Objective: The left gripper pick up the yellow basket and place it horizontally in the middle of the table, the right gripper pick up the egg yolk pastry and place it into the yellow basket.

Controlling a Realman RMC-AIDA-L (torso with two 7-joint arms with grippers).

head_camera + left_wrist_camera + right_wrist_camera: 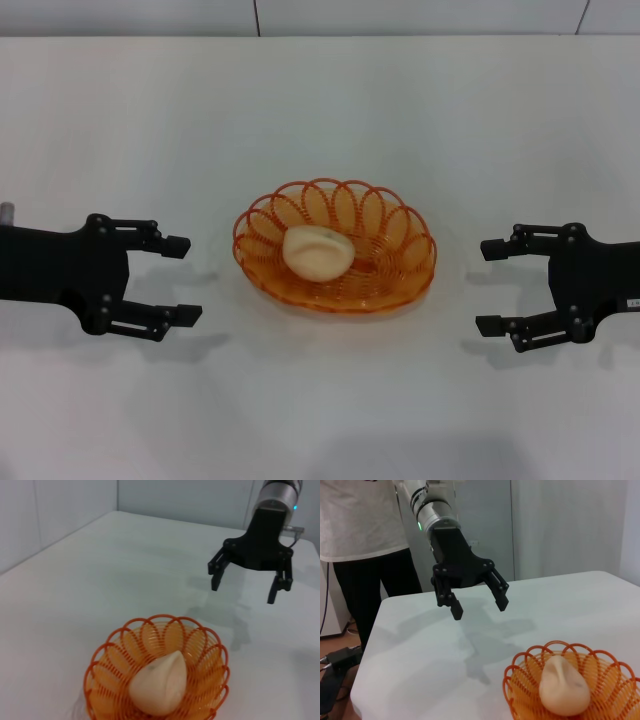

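The yellow basket lies flat in the middle of the white table. The egg yolk pastry rests inside it, left of its centre. My left gripper is open and empty, hovering left of the basket. My right gripper is open and empty, hovering right of it. Both are apart from the basket. The left wrist view shows the basket, the pastry and the right gripper beyond. The right wrist view shows the basket, the pastry and the left gripper.
A person in a white shirt and black trousers stands beyond the table's edge behind my left arm. A black device with cables lies on the floor there. A wall runs along the table's far edge.
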